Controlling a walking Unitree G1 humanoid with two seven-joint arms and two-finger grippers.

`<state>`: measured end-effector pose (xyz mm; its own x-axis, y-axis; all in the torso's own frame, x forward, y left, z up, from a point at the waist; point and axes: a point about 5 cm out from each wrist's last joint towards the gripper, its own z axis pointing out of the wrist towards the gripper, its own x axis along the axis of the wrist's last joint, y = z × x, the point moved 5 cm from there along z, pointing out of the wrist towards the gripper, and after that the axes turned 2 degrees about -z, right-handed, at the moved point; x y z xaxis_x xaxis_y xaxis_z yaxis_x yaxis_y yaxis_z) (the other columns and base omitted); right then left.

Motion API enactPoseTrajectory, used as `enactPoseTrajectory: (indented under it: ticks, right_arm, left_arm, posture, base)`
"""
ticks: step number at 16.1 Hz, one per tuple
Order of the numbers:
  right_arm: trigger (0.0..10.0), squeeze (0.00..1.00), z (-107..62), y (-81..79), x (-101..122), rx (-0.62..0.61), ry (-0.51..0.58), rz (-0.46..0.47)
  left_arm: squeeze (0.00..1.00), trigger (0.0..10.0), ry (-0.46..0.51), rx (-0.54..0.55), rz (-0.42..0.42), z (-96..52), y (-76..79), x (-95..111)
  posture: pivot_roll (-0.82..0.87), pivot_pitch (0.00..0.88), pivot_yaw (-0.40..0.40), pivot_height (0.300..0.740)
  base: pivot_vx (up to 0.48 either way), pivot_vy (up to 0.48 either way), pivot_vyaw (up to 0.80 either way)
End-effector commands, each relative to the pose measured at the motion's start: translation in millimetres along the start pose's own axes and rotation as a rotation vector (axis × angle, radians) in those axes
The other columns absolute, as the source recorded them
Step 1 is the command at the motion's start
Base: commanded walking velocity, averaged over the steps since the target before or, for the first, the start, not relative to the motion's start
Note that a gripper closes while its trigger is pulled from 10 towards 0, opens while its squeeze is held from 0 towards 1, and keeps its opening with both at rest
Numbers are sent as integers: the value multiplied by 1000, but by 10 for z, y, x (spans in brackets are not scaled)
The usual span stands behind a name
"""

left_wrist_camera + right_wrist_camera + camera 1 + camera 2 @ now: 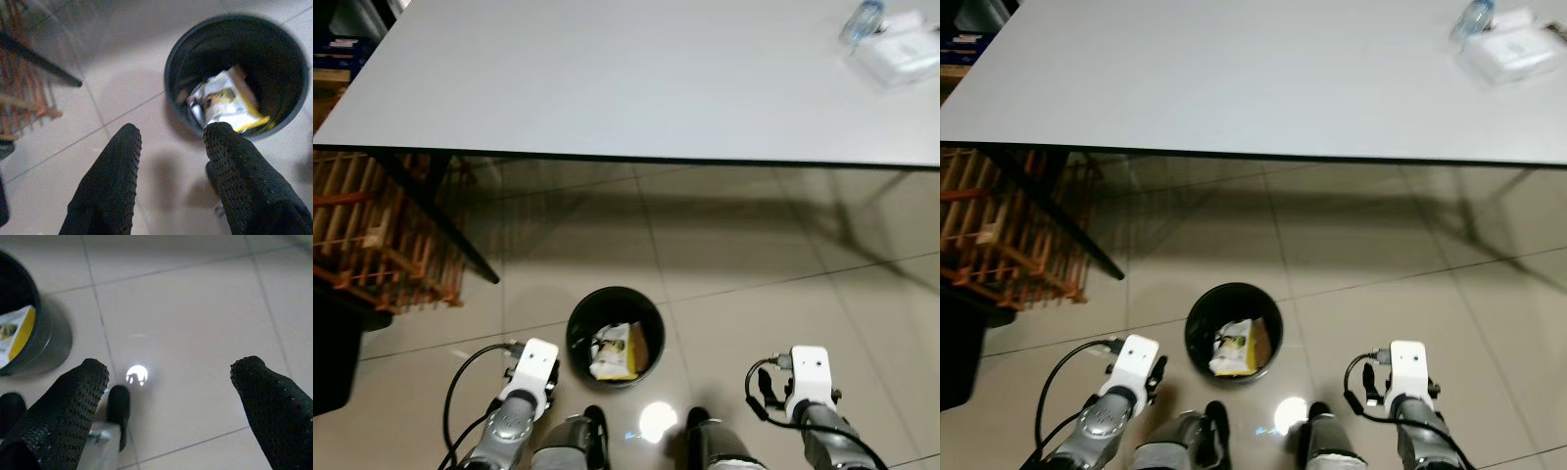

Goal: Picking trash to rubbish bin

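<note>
Down in front of the robot's feet stands the black rubbish bin, on pale floor tiles, with a yellow-and-white wrapper already lying inside it, slumped toward the bin's 6 o'clock wall. The left gripper hangs beside the bin at about its 8 o'clock, fingers spread and empty; the right gripper hangs well apart at the bin's 4 o'clock, also spread wide with nothing between its fingers — only bare tile below it.

Up on the grey table, at the far 1 o'clock corner, sit a clear plastic bottle and a white box, likely the next trash. Both look light and thin-walled — the bottle probably slick and easily dented, best pinched across its middle; the box fairly stiff, best taken at an edge.
</note>
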<state>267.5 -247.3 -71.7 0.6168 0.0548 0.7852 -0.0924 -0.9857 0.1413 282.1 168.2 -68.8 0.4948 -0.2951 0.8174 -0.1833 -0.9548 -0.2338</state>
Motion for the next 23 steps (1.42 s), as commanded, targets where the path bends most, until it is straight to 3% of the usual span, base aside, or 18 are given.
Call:
enactPoseTrajectory:
  ticks: [1,7,12,23]
  right_arm:
    - [10000,0,-28,-5,-113,9,-33,-11]
    - [10000,0,-17,-113,-124,37,-46,1]
    - [10000,0,-3,-110,-91,32,-43,7]
    - [10000,0,-38,-173,-198,46,-63,13]
  left_arm:
    - [0,10000,-51,15,-9,-42,-13,-143]
    - [0,10000,-54,6,4,-9,52,-93]
    - [0,10000,-55,-6,9,7,120,-62]
    - [0,10000,-57,8,3,-42,71,-147]
  posture:
    - [13,196,43,740]
    - [12,159,51,740]
    - [23,125,41,740]
    - [38,181,47,740]
  base:
    - [0,0,0]
    - [0,0,0]
    - [0,0,0]
    - [0,0,0]
